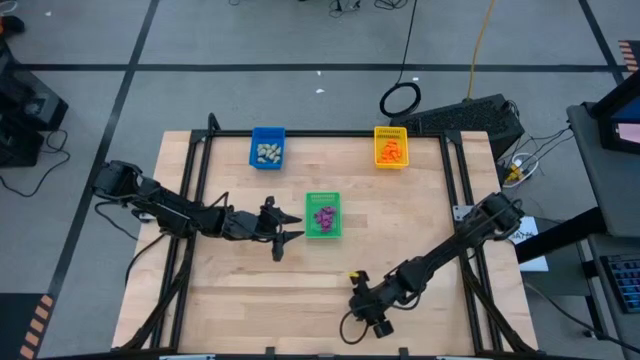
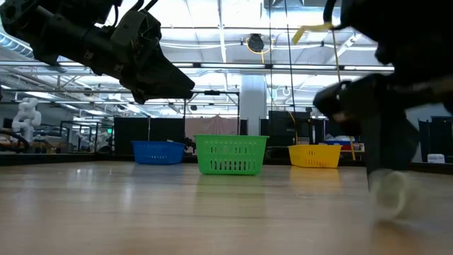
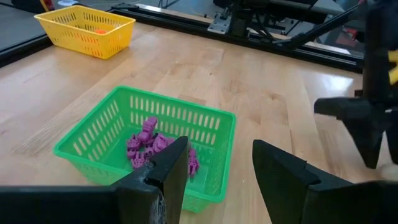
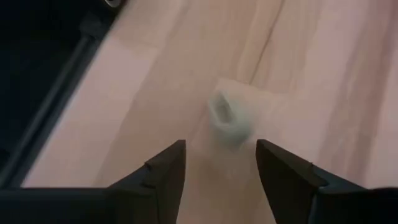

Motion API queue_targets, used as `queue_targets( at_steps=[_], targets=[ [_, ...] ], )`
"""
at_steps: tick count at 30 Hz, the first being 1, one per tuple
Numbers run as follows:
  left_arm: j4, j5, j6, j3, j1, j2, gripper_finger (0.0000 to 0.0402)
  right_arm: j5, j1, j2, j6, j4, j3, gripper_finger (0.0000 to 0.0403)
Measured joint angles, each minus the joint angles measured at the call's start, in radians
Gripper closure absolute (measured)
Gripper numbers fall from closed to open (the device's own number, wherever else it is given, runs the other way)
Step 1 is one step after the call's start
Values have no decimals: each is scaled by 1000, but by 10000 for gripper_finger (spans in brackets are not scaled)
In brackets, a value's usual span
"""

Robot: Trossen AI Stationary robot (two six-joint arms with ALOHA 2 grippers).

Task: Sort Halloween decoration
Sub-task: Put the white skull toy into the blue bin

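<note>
High view: overhead, looking straight down on the whole tabletop [image 1: 400, 250]. Low view: at tabletop height, level across it. Left wrist view: close, oblique on the green tray [image 3: 143, 146], shared with both. Right wrist view: very close, facing down.

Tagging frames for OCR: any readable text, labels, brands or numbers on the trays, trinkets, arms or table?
None readable in any view.
Blue tray, green tray, yellow tray: no lettering visible.
Paper sheet beside the table: any print too small to read.
Pale trinket: blurred, no marks visible.
</note>
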Motion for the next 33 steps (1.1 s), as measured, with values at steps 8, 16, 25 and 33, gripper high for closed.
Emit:
queue_targets(
  at_steps=[8,16,25,33],
  targets=[
    [-11,1,-2,0,0,0,223,-23,-2,61,-12,91,2,248],
    [-23,1,-2,0,0,0,223,24,-12,7,-32,0,-1,254],
    [-23,1,-1,0,0,0,223,218,-74,-36,-27,0,-1,226],
    [-27,1,2,0,0,0,223,213,-117,10,-238,71,0,205]
  ],
)
